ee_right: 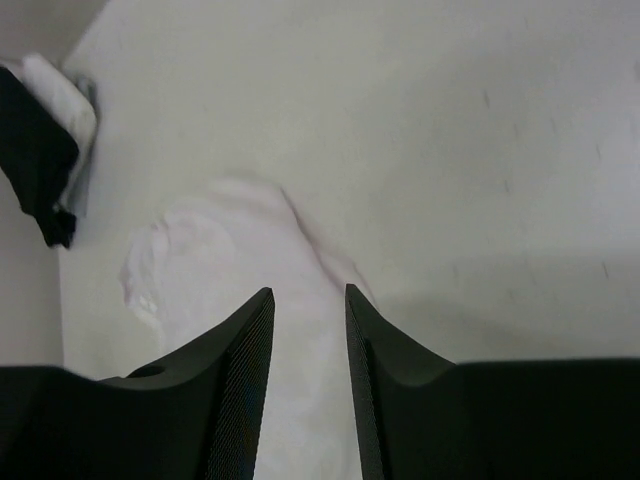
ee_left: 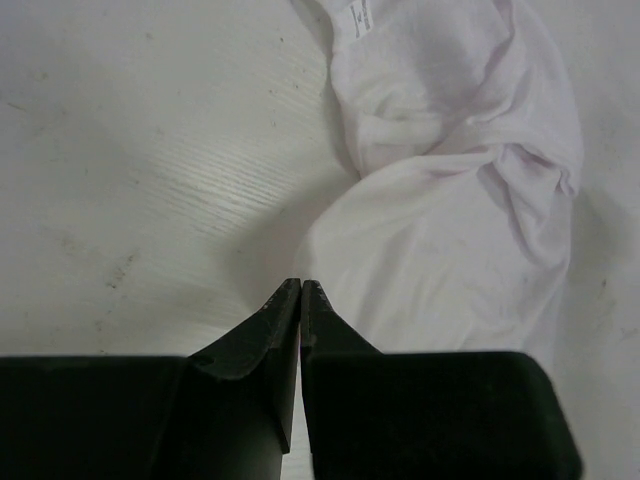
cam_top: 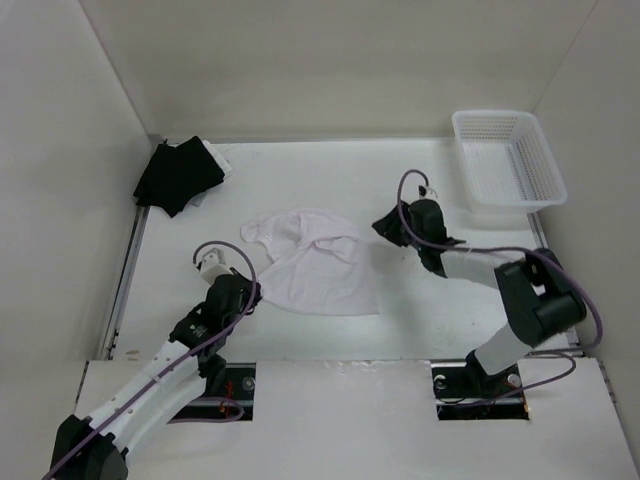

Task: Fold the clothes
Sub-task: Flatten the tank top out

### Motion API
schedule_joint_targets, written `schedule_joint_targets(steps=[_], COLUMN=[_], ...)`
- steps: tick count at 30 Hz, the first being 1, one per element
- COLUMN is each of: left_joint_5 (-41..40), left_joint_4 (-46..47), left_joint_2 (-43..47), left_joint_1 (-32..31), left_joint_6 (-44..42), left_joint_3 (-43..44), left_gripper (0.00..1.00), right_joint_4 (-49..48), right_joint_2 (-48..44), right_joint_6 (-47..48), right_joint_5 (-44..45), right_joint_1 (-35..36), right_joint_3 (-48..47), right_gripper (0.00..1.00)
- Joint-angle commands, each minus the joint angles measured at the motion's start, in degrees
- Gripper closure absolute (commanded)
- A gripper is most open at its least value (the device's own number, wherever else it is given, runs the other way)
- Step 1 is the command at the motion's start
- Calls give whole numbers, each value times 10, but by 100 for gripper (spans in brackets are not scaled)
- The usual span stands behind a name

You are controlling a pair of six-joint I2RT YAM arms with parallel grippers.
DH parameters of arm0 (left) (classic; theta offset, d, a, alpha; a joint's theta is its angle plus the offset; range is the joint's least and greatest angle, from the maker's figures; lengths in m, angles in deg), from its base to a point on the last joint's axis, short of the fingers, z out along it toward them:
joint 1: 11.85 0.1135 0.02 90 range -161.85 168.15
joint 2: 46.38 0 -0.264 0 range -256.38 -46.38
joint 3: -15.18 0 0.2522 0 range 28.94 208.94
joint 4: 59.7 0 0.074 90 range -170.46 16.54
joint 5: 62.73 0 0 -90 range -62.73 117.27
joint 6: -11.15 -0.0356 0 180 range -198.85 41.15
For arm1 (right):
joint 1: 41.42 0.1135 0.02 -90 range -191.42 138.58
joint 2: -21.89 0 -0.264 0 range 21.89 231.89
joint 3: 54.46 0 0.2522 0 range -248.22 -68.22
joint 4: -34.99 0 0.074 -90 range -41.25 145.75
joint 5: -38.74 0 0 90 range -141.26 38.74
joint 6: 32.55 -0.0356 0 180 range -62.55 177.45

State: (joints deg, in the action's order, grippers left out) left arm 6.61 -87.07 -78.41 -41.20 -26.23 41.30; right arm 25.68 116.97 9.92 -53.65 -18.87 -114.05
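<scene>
Black fingers of the left gripper fill the bottom of the left wrist view, pressed tip to tip with no gap between them. They meet right at the edge of the clothes; whether any fabric is nipped between them cannot be told. The white garment spreads from the tips toward 1 o'clock in that view, bunched into soft folds, with a small label at its far end. In the right wrist view the right gripper has its jaws parted by a moderate gap, nothing between them, and the clothes lie on the table below and beyond the tips, toward 10 o'clock. From overhead, the clothes lie crumpled near the middle of the table, wider at the near side and narrowing to a rumpled end at 10 o'clock. The left gripper sits at the garment's 8 o'clock edge, touching it, while the right gripper is just beside the garment's 2 o'clock edge. A black cloth pile with a white piece under it lies in the table's 10 o'clock corner, well apart from the clothes. A white basket stands in the 2 o'clock corner, beyond the right arm.
</scene>
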Motion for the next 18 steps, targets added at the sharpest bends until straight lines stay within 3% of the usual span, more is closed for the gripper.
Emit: schedule_joint_targets(steps=[1, 3, 7, 9, 11, 14, 18], left_joint_5=[3, 2, 2, 2, 2, 3, 6], left_joint_4=[60, 71, 95, 101, 101, 102, 114], left_joint_2=[-1, -8, -32, -37, -34, -22, -21], left_joint_1=[-10, -12, -18, -19, -17, -14, -13], left_joint_6=[31, 28, 18, 12, 2, -5, -6], left_joint_3=[-11, -8, -5, -3, -1, 0, -8], left_gripper=[97, 97, 97, 97, 97, 96, 96], right_joint_4=[52, 93, 209, 280, 323, 362, 376], right_joint_2=[-110, -161, -235, -267, -294, -309, -296], right_joint_6=[32, 29, -13, -44, -63, -75, -88], right_joint_5=[52, 75, 136, 176, 197, 196, 187], right_joint_1=[39, 67, 161, 210, 239, 259, 280], right_joint_3=[105, 145, 183, 183, 183, 183, 189], right_gripper=[64, 68, 94, 97, 92, 69, 64])
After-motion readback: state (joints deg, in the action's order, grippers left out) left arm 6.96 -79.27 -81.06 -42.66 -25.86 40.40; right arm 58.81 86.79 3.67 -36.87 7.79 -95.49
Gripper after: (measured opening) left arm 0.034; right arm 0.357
